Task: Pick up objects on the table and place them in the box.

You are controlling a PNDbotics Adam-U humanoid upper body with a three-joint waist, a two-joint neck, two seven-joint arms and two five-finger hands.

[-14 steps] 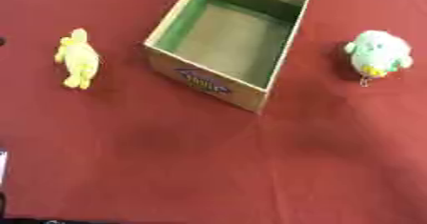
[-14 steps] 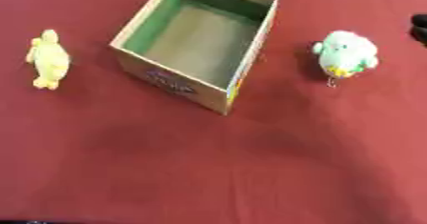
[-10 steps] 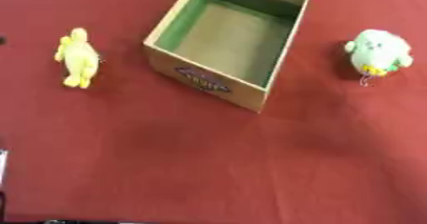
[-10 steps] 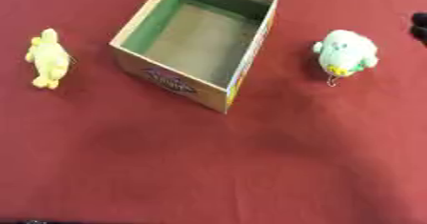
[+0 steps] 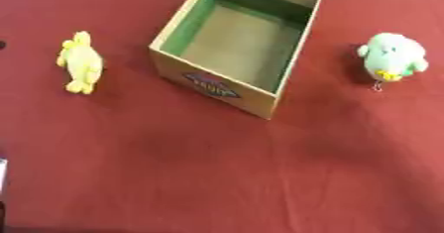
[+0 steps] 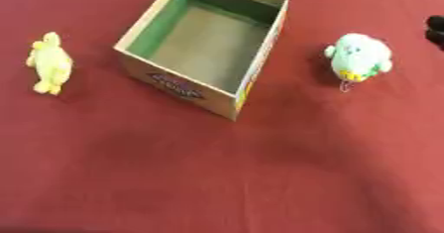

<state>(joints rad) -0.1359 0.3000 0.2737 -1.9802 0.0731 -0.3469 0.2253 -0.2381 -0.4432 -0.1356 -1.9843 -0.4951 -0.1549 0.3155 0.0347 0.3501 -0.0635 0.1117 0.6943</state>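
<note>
An open cardboard box (image 5: 214, 86) with a green inner lining stands empty at the upper middle of the red table, turned at a slant. To its left a yellow plush toy (image 5: 80, 62) lies on the cloth. On the box's right sits a pale green and white plush toy (image 6: 359, 56) with a small yellow patch. At the right edge of the right eye view a black bit of my right hand (image 6: 436, 29) shows, apart from the green toy. A dark speck at the left edge of the left eye view may be my left hand (image 5: 2, 44), well clear of the yellow toy.
The red cloth (image 5: 225, 177) covers the whole table in front of the box. A thin pale strip shows at the lower left edge (image 5: 3, 177).
</note>
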